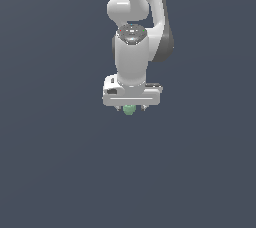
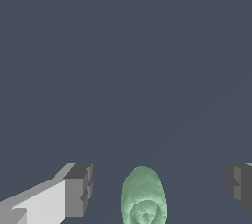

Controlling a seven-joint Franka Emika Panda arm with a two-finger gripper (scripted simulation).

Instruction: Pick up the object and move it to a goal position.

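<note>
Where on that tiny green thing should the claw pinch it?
Probably across its narrow rounded sides, coming straight down. The pale green stub sits between the open gripper, a dark finger pad on either side with gaps, so closing squeezes its middle.

No readable text, labels, brand marks, numbers or signs in either view. White arm casing: plain, no lettering. The dark round cap on top of the arm carries a few tiny red and green specks, too small to read as characters. Pale green object: unmarked. Grey surface: blank throughout.
</note>
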